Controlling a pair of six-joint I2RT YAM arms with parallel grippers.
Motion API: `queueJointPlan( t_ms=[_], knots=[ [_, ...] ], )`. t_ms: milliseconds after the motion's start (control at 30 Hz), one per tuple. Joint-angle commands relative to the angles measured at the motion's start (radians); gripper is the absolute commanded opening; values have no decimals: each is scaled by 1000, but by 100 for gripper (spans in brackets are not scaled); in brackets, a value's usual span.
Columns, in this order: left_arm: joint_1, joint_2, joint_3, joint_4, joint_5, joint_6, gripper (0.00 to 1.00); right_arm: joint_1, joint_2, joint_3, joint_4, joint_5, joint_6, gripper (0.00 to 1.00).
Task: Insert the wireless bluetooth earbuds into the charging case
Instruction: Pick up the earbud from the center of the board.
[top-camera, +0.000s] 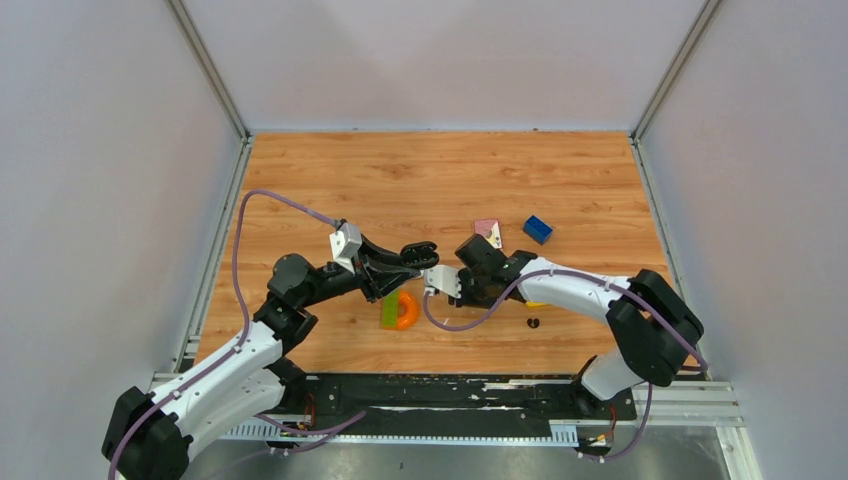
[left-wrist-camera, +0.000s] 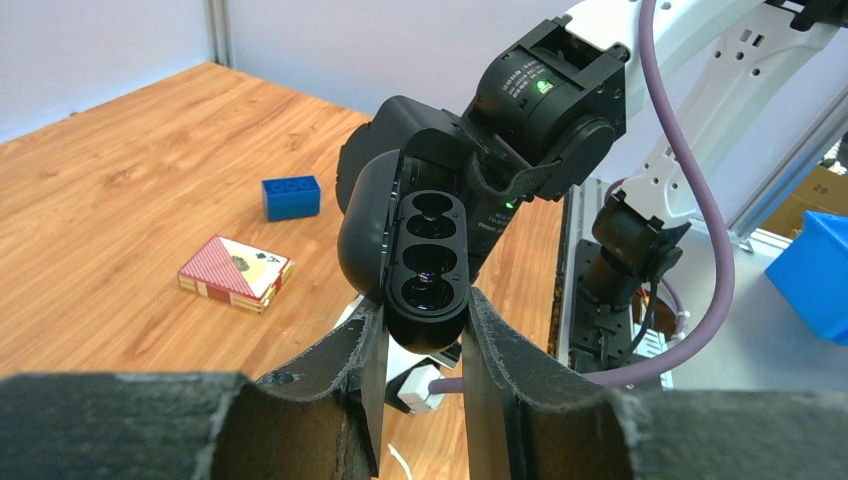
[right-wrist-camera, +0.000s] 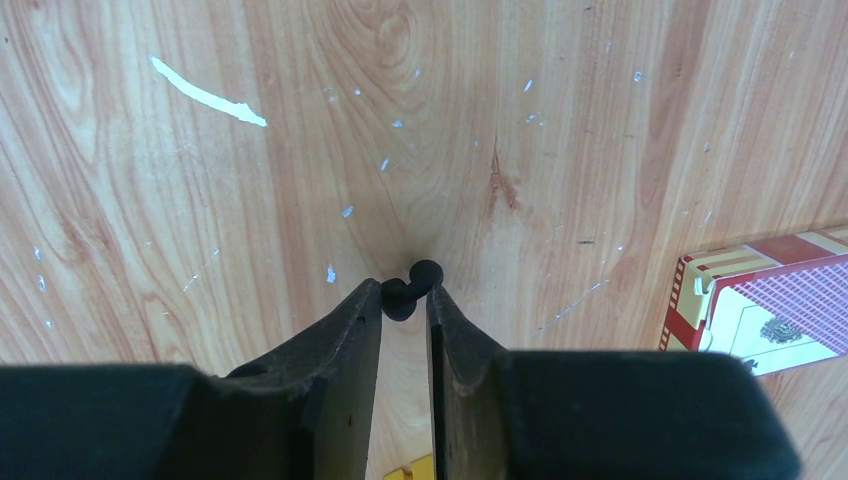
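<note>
The left gripper (left-wrist-camera: 418, 318) fills the foreground of its own wrist view, its two dark fingers (left-wrist-camera: 365, 350) pressed together on the bottom end of the black charging case (left-wrist-camera: 420, 255). The case stands upright with its lid swung back. Its two round wells are empty and face the camera, a pose that seems meant to present the openings to the other arm. Beyond the case, on the table (left-wrist-camera: 120, 160), lies the card box (left-wrist-camera: 236, 272), with a blue brick (left-wrist-camera: 291, 196) just past it.

The right gripper (right-wrist-camera: 405, 300) points straight down at the wood, with the card box off to its right in that wrist view. Its fingers are narrowly open above a black earbud (right-wrist-camera: 410, 283), which is just beyond the very tips so that most of the knobby body shows. Whether the earbud touches the wood cannot be told.

From above, both grippers meet on the near side of the card box, toward the arm bases. A small dark speck (top-camera: 533, 322) lies farther toward the bases from the card box and is possibly the other black earbud. No white earbuds are visible. The next step, as I judge it, is to close the right fingers on the earbud.
</note>
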Motion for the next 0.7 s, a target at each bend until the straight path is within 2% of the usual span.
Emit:
queueJointPlan(
  t_ms=[0, 433, 667],
  knots=[
    [7, -6, 16, 17, 12, -5, 0, -21, -4, 35, -5, 35, 27, 24],
    [6, 1, 18, 15, 16, -6, 0, -100, 30, 76, -43, -42, 75, 24],
    [6, 1, 20, 9, 19, -3, 0, -145, 82, 131, -76, -144, 110, 24]
  ],
)
